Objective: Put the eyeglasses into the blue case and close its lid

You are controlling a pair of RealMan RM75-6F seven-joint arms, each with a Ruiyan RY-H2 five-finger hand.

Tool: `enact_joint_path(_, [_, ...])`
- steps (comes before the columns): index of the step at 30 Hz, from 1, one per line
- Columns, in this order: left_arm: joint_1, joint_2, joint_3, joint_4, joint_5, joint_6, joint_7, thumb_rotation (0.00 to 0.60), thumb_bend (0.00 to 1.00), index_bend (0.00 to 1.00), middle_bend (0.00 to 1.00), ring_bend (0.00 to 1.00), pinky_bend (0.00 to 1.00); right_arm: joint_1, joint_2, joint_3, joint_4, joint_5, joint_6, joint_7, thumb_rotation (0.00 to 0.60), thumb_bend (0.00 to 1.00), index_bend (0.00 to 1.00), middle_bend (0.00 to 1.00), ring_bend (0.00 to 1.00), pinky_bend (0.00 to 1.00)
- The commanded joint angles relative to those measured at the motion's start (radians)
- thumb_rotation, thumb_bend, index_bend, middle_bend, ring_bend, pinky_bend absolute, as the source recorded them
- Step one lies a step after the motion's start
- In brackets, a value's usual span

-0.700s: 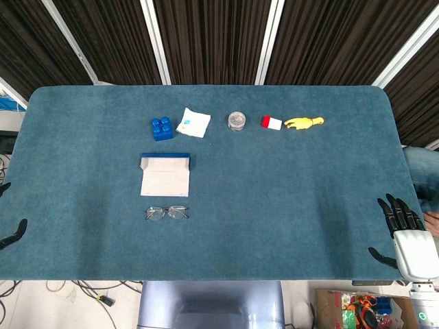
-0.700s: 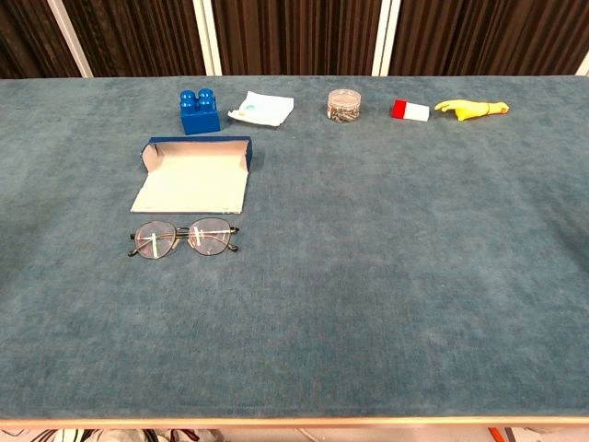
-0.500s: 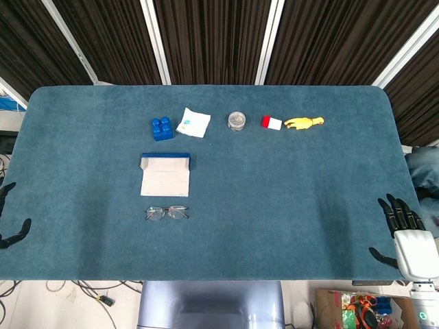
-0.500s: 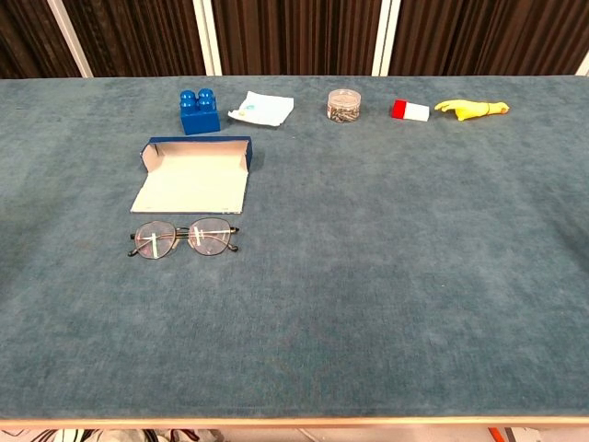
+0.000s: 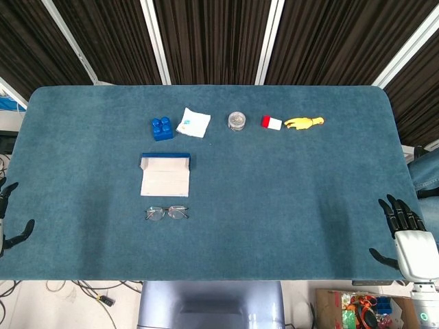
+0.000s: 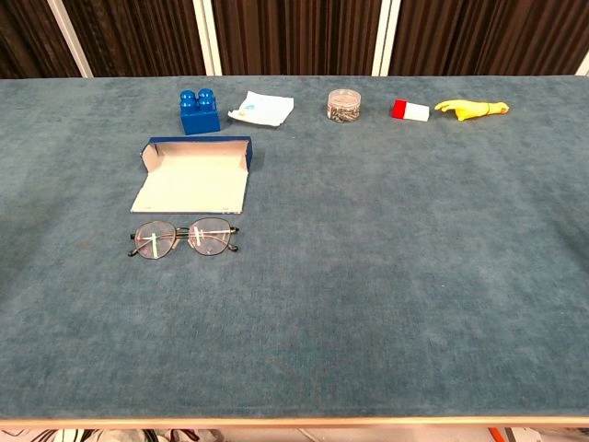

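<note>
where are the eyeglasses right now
The eyeglasses lie on the table's left side in both views, just in front of the open blue case, untouched.

I see the blue case (image 6: 195,175) lying open on the tabletop (image 6: 396,276), its pale lining facing up and its lid flat. The eyeglasses (image 6: 184,238), thin-rimmed, rest just beside the case's near edge, apart from it, their lenses toward me.

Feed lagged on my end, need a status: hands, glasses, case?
Left hand and right hand open, at table edges. Eyeglasses on table in front of the open blue case, untouched. Nothing in the way.
</note>
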Motion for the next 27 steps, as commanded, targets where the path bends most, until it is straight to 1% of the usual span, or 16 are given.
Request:
enact_joint_path(1, [-0.01,0.002,0.002,0.005,-0.002,-0.025,-0.016,0.6,0.28,0.1,0.01,0.0,0.0,-0.004,0.001,-0.002,-0.002,-0.003,0.006,0.004,0.6,0.04,0.0,0.0,0.05,0.19])
enact_joint_path(5, [-0.027,0.004,0.008,0.003,0.011,-0.056,-0.028,0.6,0.28,0.11,0.01,0.0,0.0,-0.006,-0.002,0.002,-0.01,0.012,0.005,0.009,0.6,0.04,0.0,0.0,0.05,0.19])
enact_joint_path(8, [-0.054,0.014,0.007,-0.022,0.016,-0.1,-0.033,0.6,0.28,0.15,0.01,0.0,0.0,-0.004,-0.001,0.003,-0.013,0.016,-0.001,0.009,0.6,0.04,0.0,0.0,0.05,0.19])
enact_joint_path(11, [-0.123,0.013,-0.017,-0.067,-0.001,-0.194,-0.023,0.6,0.28,0.16,0.01,0.0,0.0,-0.002,0.002,0.0,-0.017,0.014,-0.009,0.009,0.6,0.04,0.0,0.0,0.05,0.19])
enact_joint_path(12, [-0.147,0.014,-0.028,-0.08,-0.023,-0.232,-0.011,0.6,0.28,0.16,0.01,0.0,0.0,-0.002,0.003,0.0,-0.019,0.013,-0.009,0.012,0.6,0.04,0.0,0.0,0.05,0.19])
enact_joint_path(14, [-0.198,0.016,-0.056,-0.109,-0.082,-0.305,0.019,0.6,0.28,0.17,0.01,0.0,0.0,-0.003,0.005,-0.002,-0.02,0.011,-0.008,0.014,0.6,0.04,0.0,0.0,0.05,0.19])
enact_joint_path(15, [-0.231,0.009,-0.079,-0.12,-0.116,-0.341,0.036,0.6,0.28,0.18,0.01,0.0,0.0,-0.003,0.006,-0.002,-0.02,0.01,-0.007,0.016,0.6,0.04,0.0,0.0,0.05,0.19])
enact_joint_path(17, [-0.293,-0.019,-0.121,-0.127,-0.211,-0.392,0.101,0.6,0.28,0.19,0.01,0.0,0.0,-0.004,0.008,-0.002,-0.02,0.011,-0.006,0.021,0.6,0.04,0.0,0.0,0.05,0.19])
enact_joint_path(18, [-0.316,-0.035,-0.132,-0.126,-0.243,-0.404,0.131,0.6,0.28,0.2,0.01,0.0,0.0,-0.004,0.008,-0.001,-0.02,0.012,-0.006,0.022,0.6,0.04,0.0,0.0,0.05,0.19])
enact_joint_path(21, [-0.388,-0.084,-0.151,-0.118,-0.348,-0.457,0.225,0.6,0.28,0.2,0.01,0.0,0.0,-0.003,0.009,0.0,-0.02,0.016,-0.01,0.025,0.6,0.04,0.0,0.0,0.05,0.19])
enact_joint_path(23, [-0.443,-0.115,-0.16,-0.114,-0.456,-0.491,0.301,0.6,0.28,0.2,0.01,0.0,0.0,-0.003,0.009,0.001,-0.019,0.015,-0.01,0.024,0.6,0.04,0.0,0.0,0.05,0.19])
enact_joint_path(27, [-0.52,-0.163,-0.161,-0.098,-0.583,-0.5,0.41,0.6,0.28,0.24,0.02,0.0,0.0,-0.003,0.007,0.002,-0.02,0.021,-0.011,0.022,0.6,0.04,0.0,0.0,0.05,0.19])
